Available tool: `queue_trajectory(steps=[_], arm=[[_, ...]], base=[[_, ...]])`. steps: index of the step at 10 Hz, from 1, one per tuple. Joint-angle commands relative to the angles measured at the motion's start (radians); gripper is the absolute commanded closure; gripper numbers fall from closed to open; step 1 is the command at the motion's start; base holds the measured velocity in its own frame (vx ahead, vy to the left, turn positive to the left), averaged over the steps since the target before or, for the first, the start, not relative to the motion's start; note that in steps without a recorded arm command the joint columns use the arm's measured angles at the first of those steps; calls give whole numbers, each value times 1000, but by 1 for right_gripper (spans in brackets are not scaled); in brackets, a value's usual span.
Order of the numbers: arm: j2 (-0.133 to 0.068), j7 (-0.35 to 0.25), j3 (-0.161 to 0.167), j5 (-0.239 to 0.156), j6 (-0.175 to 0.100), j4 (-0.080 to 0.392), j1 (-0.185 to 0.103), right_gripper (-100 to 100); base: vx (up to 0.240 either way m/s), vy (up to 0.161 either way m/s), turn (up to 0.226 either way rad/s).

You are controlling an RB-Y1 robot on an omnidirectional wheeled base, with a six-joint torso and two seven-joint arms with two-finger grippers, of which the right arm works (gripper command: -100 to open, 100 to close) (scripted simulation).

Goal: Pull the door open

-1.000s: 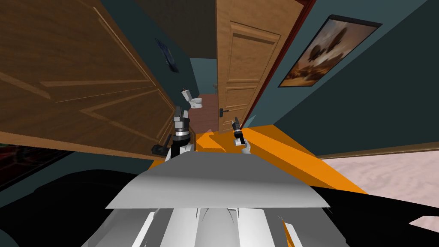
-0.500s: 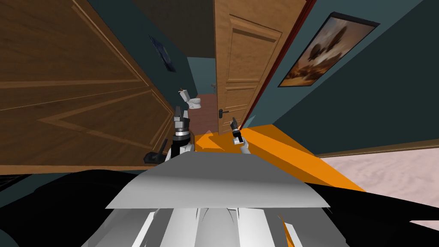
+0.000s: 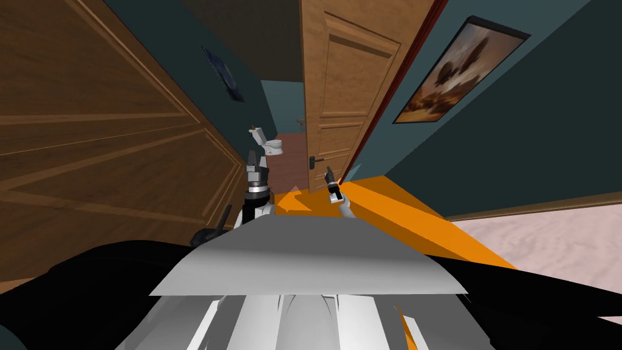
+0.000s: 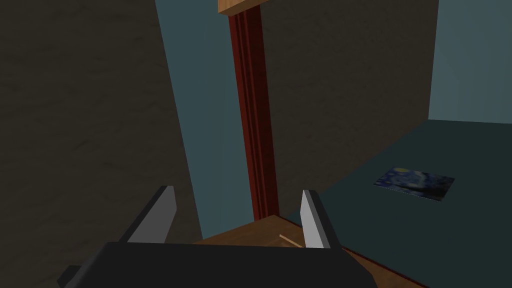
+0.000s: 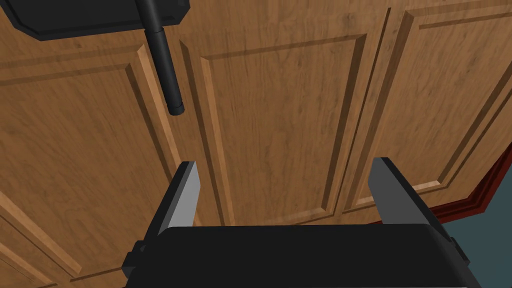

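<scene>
Jaws stand apart on left gripper (image 4: 237, 190) and right gripper (image 5: 286, 162); right faces one door (image 5: 280, 125), one black handle (image 5: 162, 65).

One door (image 3: 91, 140) stands left of the left gripper (image 3: 256, 159). A second door (image 3: 340, 91) stands ahead, its handle (image 3: 314, 161) near the right gripper (image 3: 328, 172). A toilet (image 3: 268, 141) lies beyond, between the two doors.

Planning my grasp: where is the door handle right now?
In the head view, the black handle sits on the light wooden door ahead, just left of the open right gripper, which is not touching it.
</scene>
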Motion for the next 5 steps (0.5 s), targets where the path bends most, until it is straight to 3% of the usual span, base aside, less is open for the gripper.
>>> queue_trajectory(steps=[1, 5], arm=[[2, -6, 4, 4, 4, 42, -27, -100], [4, -21, 15, 12, 7, 140, -89, -100]], base=[[92, 48, -50], [93, 41, -58]])
